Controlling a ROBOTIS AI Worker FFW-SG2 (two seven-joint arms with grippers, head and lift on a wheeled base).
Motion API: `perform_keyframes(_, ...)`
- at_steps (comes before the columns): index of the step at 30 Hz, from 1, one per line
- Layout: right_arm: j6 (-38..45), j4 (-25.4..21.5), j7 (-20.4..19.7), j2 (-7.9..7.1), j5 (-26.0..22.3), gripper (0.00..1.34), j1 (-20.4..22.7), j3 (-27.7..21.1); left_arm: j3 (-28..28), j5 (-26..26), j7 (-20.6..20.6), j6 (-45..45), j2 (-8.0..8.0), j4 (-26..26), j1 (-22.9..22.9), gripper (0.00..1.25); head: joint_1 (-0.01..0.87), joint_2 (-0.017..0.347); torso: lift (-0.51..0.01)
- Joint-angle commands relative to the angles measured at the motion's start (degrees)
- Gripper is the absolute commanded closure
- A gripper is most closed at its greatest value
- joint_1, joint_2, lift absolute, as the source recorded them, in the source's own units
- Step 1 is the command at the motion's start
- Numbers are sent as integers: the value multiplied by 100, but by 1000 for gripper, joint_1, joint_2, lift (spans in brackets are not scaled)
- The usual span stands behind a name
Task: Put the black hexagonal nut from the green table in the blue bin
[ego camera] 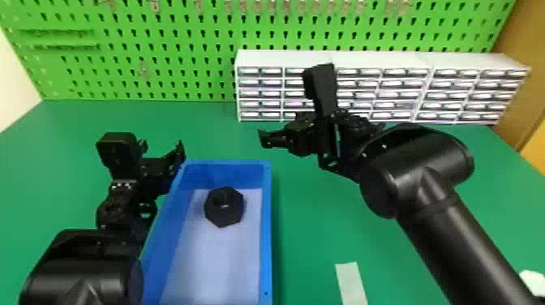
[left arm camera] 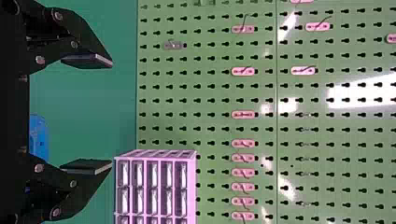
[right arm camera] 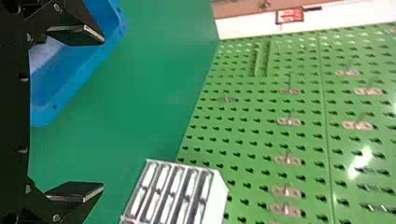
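In the head view the black hexagonal nut lies on the pale floor of the blue bin, towards its far end and touching neither gripper. Beside the bin's left wall is my left gripper. My right gripper is held to the right of the bin's far end. In the left wrist view, the left gripper has its two fingers spread with nothing between them. Likewise, the right gripper is open and holds nothing in the right wrist view, with part of the blue bin beyond it.
A white drawer cabinet stands at the back of the green table, against the green pegboard. A pale strip lies on the table right of the bin, and a white object is near the right edge.
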Motion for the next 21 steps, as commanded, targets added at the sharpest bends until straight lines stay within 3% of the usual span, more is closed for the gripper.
perform_keyframes(1, -368, 0, 0, 61, 87, 191, 200, -281, 0, 9, 0, 0, 0, -13, 0, 486, 686, 51, -96)
perform_keyframes(10, -887, 0, 0, 254, 350, 191, 534, -905, -18, 18, 0, 0, 0, -22, -26, 486, 686, 51, -96)
perform_keyframes(21, -1695, 17, -53, 351, 825, 191, 903, -1327, -97, 18, 0, 0, 0, -22, -70, 486, 686, 51, -96)
